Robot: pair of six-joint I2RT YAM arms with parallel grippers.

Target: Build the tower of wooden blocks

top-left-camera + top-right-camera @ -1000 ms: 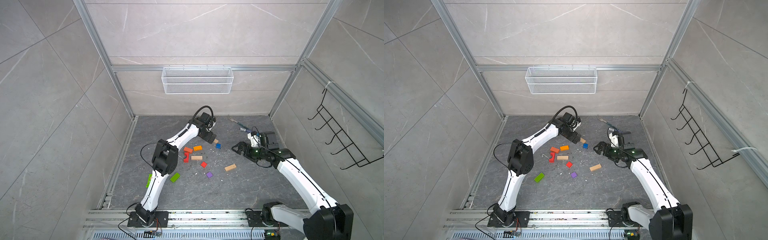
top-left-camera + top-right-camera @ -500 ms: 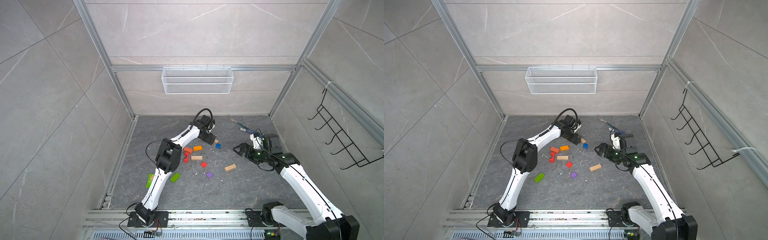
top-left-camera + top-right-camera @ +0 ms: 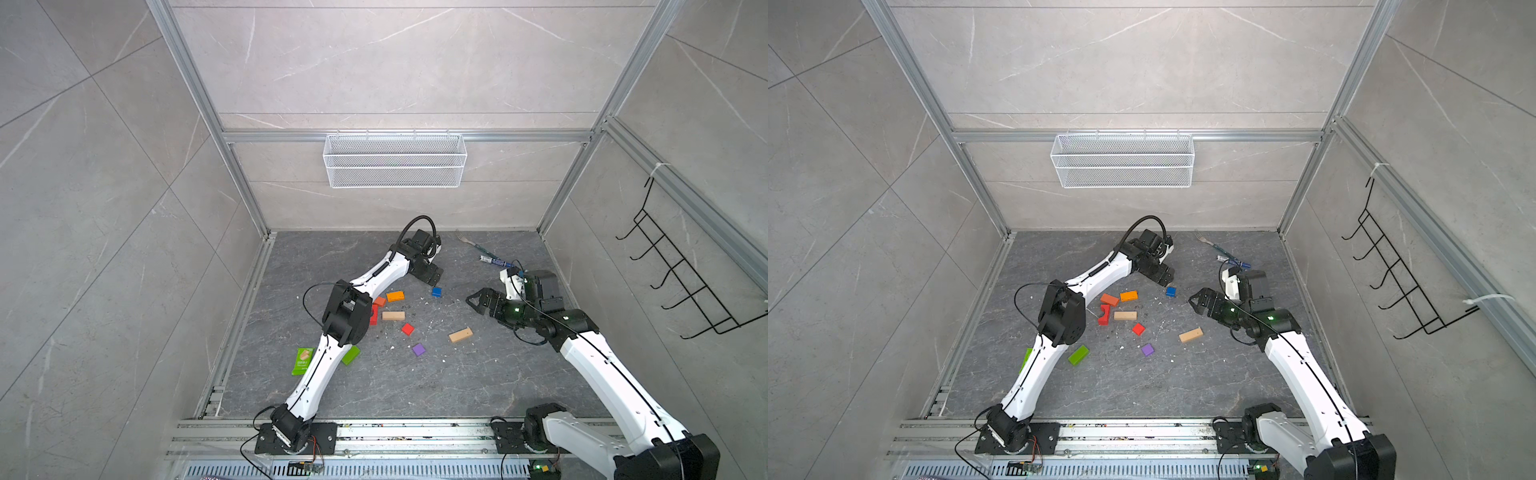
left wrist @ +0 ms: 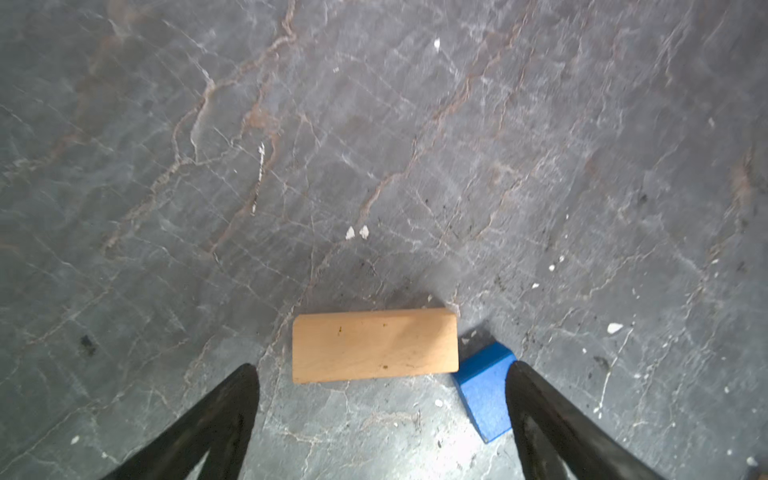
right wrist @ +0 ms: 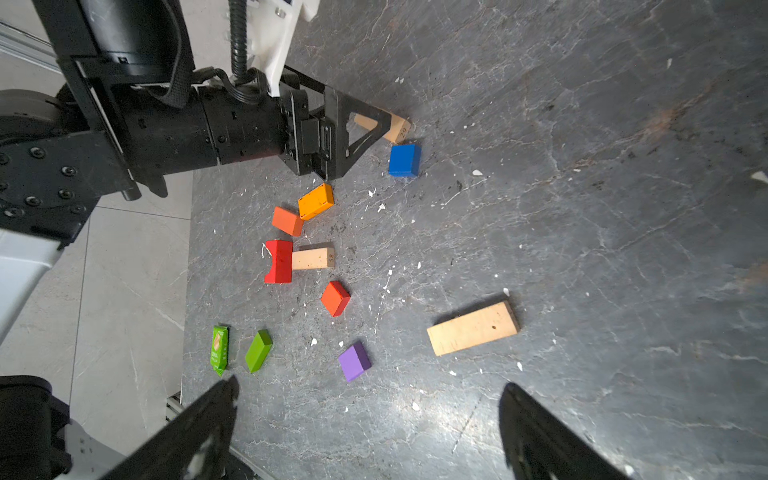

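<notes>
Wood blocks lie singly on the grey floor, and no tower is in view. My left gripper (image 4: 380,368) is open, its fingertips on either side of a tan bar (image 4: 374,345) without touching it. A blue cube (image 4: 484,388) sits beside that bar, against one finger. In both top views the left gripper (image 3: 432,276) hides the bar. Nearer lie an orange bar (image 3: 395,296), a red arch (image 3: 374,314), a second tan bar (image 3: 393,316), a red cube (image 3: 407,329), a purple cube (image 3: 418,349), a third tan bar (image 3: 460,335) and a green bar (image 3: 351,355). My right gripper (image 3: 473,299) hangs open and empty.
A green snack wrapper (image 3: 302,360) lies by the left arm. A blue marker (image 3: 494,261) and a fork (image 3: 467,242) lie at the back right behind the right gripper. A wire basket (image 3: 395,162) hangs on the back wall. White crumbs dot the floor.
My left gripper has shifted slightly right, over the tan bar by the blue cube, and the left elbow has shifted right. The right gripper has stayed nearly in place while its arm shifted.
</notes>
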